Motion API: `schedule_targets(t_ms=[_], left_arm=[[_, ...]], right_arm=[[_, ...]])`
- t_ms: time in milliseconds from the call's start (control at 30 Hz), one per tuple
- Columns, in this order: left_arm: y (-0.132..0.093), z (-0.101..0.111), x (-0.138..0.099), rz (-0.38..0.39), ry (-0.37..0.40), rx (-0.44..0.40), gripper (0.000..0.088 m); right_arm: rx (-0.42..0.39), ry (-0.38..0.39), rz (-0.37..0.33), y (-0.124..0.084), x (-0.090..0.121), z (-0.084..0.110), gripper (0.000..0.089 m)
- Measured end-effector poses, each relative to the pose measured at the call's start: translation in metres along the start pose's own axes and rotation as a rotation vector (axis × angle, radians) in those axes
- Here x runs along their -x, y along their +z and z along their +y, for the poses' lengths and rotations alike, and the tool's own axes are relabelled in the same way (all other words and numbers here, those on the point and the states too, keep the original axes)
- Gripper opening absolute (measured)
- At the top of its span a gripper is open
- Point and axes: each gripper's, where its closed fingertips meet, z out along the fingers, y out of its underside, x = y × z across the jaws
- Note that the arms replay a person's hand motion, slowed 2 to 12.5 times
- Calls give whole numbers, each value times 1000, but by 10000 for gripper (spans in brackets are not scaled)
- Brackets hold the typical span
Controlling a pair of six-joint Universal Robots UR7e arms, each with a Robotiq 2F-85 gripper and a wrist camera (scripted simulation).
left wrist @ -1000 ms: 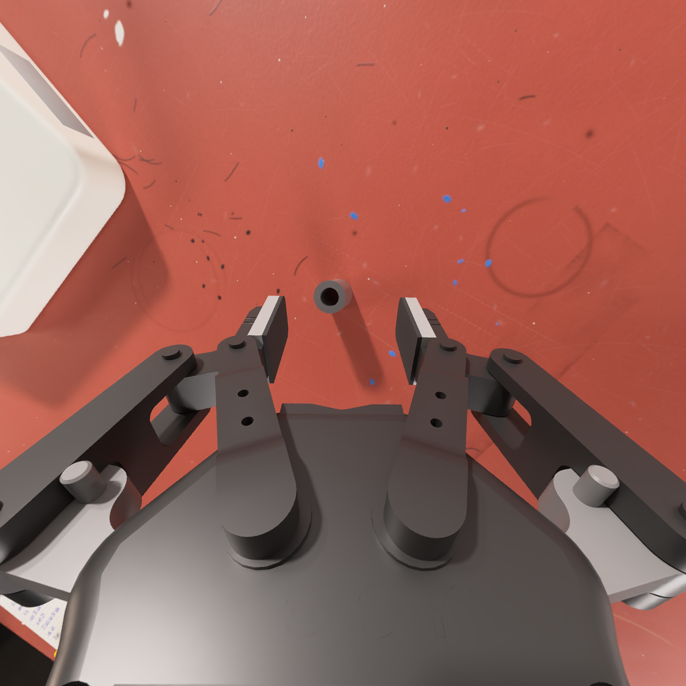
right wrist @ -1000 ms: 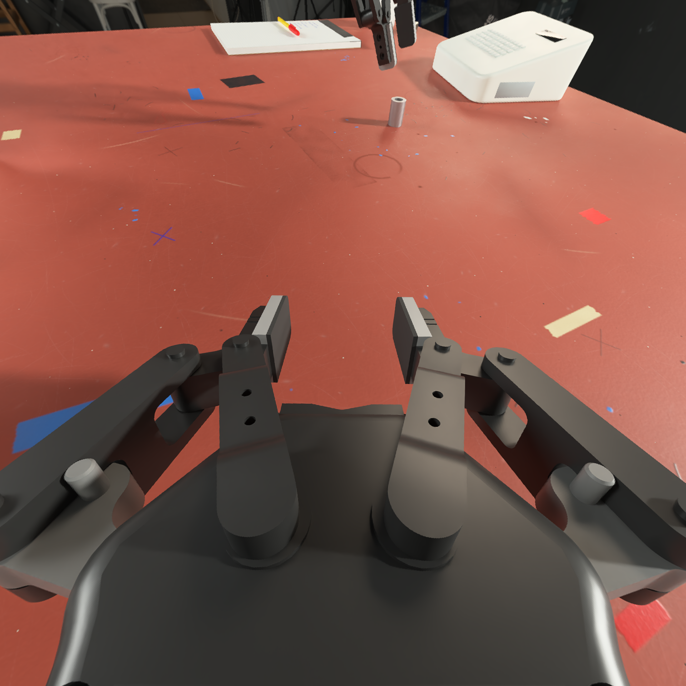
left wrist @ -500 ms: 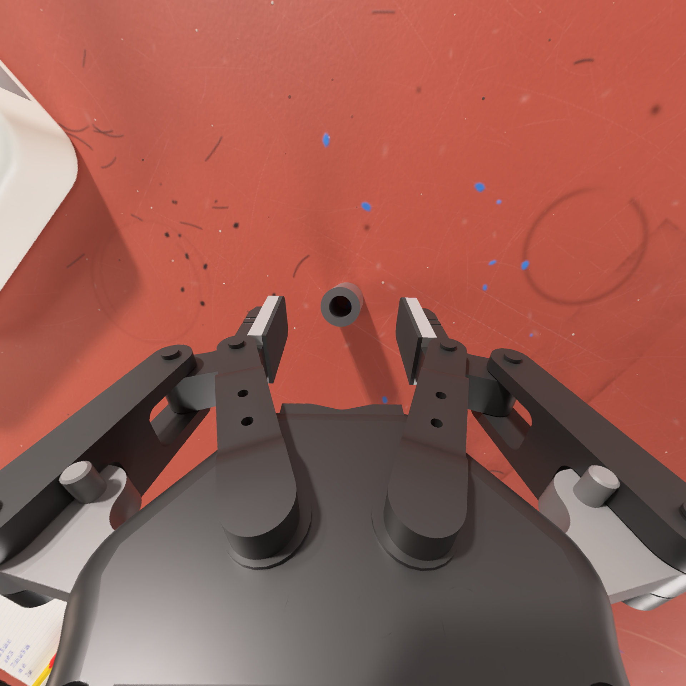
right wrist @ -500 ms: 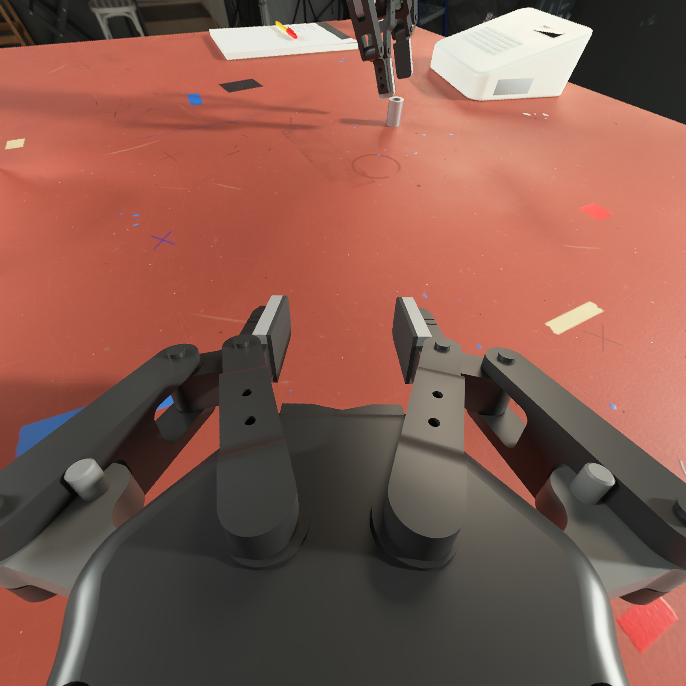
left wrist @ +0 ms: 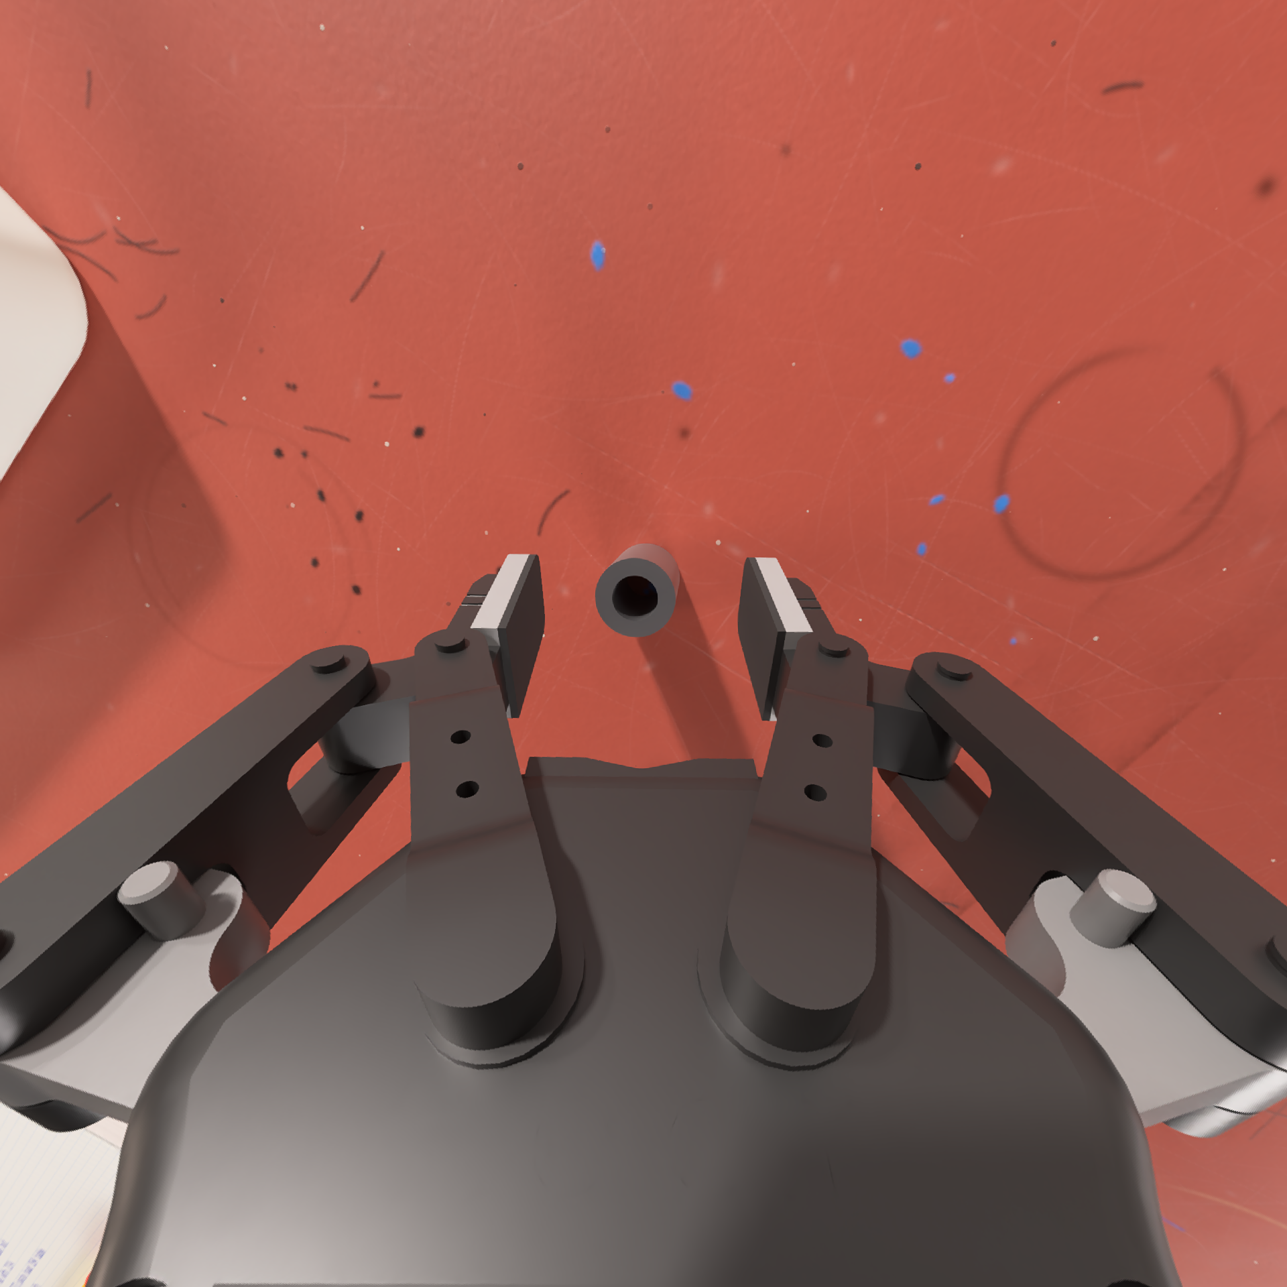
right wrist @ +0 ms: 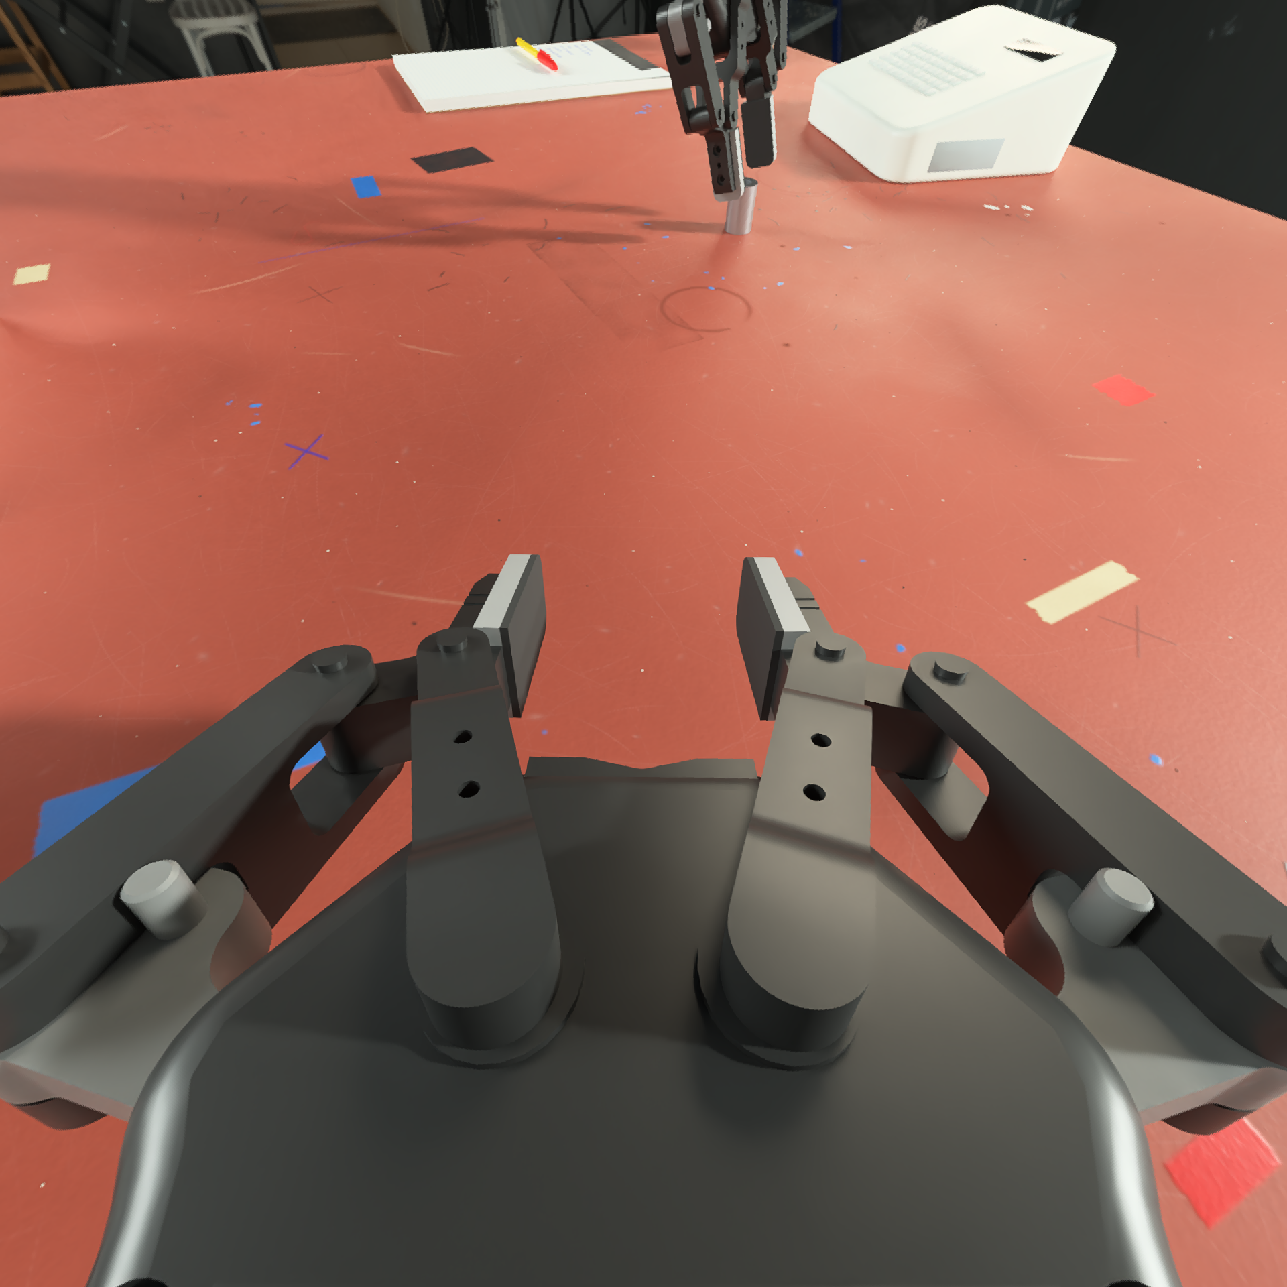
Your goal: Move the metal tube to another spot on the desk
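Note:
The metal tube (left wrist: 636,592) is a short grey cylinder that stands upright on the red desk (left wrist: 766,209). In the left wrist view I look down on its open top. My left gripper (left wrist: 639,578) is open and its fingertips straddle the tube without touching it. In the right wrist view the tube (right wrist: 739,212) stands at the far side of the desk, with the left gripper (right wrist: 739,170) come down over its top. My right gripper (right wrist: 639,578) is open and empty, low over the near part of the desk, far from the tube.
A white slanted device (right wrist: 961,97) stands at the far right, close to the tube; its corner shows in the left wrist view (left wrist: 35,334). A white notepad (right wrist: 529,76) with a red and yellow pen (right wrist: 536,54) lies at the far edge. Tape patches dot the desk.
My left gripper has come down over the tube, which now sits between its open fingertips. The right gripper has moved only slightly.

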Motion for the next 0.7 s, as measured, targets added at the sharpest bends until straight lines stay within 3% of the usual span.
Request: schedule_targets(t_ms=[700], left_arm=[[11,3,1,-1,7,25,317]], right_arm=[[2,7,-1,0,-1,1,499]])
